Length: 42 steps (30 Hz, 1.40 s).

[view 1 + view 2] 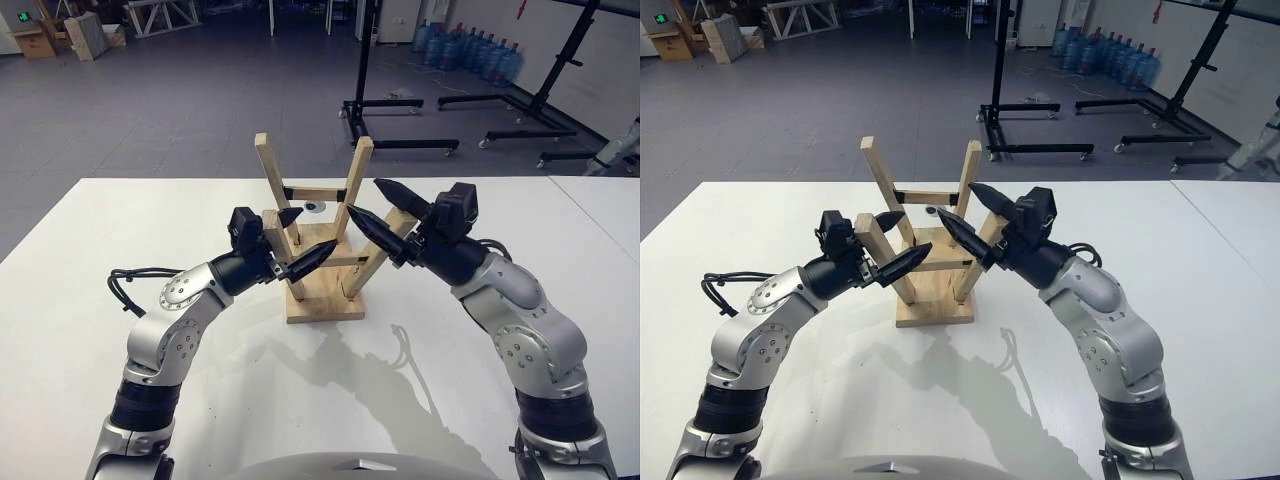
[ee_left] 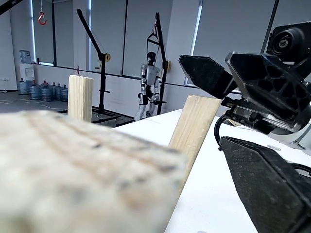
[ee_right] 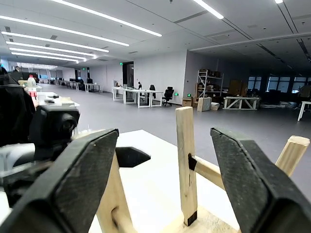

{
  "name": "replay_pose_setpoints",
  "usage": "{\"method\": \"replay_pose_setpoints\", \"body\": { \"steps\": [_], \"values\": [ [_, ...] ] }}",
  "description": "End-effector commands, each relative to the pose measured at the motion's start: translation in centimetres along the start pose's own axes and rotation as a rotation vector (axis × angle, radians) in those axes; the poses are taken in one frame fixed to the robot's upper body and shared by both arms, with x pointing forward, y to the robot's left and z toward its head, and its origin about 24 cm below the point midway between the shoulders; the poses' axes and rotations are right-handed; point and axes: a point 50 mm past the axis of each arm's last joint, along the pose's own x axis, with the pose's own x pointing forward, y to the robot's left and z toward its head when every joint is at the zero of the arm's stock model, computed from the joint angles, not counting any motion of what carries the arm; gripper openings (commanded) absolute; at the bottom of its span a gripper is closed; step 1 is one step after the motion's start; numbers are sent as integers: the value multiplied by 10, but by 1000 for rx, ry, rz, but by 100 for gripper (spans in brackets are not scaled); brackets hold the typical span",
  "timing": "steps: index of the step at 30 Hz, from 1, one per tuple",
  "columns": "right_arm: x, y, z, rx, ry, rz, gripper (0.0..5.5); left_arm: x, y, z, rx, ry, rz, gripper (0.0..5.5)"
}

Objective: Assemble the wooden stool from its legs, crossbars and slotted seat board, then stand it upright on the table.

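**Wooden stool [image 1: 325, 290] upside down, both grippers open at its legs**

I see the stool inverted on the white table [image 1: 100, 230], well back from my near edge. Its seat board [image 1: 935, 312] lies flat and four legs [image 1: 268, 180] point upward, splayed outward. A crossbar [image 1: 315, 193] joins the two far legs. My left gripper [image 1: 320, 226] sits near the top of the near-left leg [image 1: 902, 290] with its jaws parted. I cannot tell whether either finger touches the wood. My right gripper [image 1: 363, 196] hangs higher, just beside the far-right leg, its jaws spread wide and holding nothing.
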Motion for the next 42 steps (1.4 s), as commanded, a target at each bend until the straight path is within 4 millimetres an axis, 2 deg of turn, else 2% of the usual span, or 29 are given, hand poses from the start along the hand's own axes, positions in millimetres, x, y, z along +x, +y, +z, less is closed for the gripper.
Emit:
{"method": "replay_pose_setpoints", "body": {
  "steps": [1, 3, 5, 8, 11, 15, 18, 22, 27, 30, 32, 34, 36, 40, 42],
  "values": [
    [5, -9, 41, -45, -172, -12, 348, 0, 2, -3, 10, 4, 22, 514],
    [1, -21, 56, -33, -246, -53, 348, 0, 2, -3, 13, 0, 29, 514],
    [-5, -40, 59, -37, -265, -142, 348, -1, 3, -3, 17, -1, 36, 514],
    [-13, -78, 39, -107, -185, -340, 348, -3, 7, -2, 28, 1, 49, 514],
    [-8, -90, 5, -179, -62, -352, 348, -6, 11, -1, 40, 6, 59, 514],
    [-2, -87, -31, -123, -5, -301, 348, -8, 15, 0, 55, 13, 64, 514],
    [1, -78, -50, -67, 38, -220, 348, -13, 20, 1, 67, 24, 84, 514],
    [-6, -46, -63, 7, 124, 21, 348, -24, 29, 4, 86, 29, 131, 514],
    [-23, -2, -56, 47, 230, 291, 348, -46, 45, 10, 115, 36, 223, 514],
    [-21, 20, -39, 43, 224, 395, 348, -54, 54, 13, 129, 40, 266, 514],
    [-18, 26, -27, 27, 209, 427, 348, -57, 55, 10, 129, 44, 283, 514],
    [-18, 25, -20, 34, 201, 423, 348, -58, 56, 5, 121, 49, 293, 514],
    [-29, 11, -23, 76, 240, 366, 348, -60, 57, -1, 114, 51, 308, 514],
    [-66, -20, -48, 219, 374, 240, 348, -53, 55, 0, 122, 37, 292, 514],
    [-75, -36, -62, 247, 409, 168, 348, -50, 54, 2, 124, 26, 275, 514]
  ]
}}
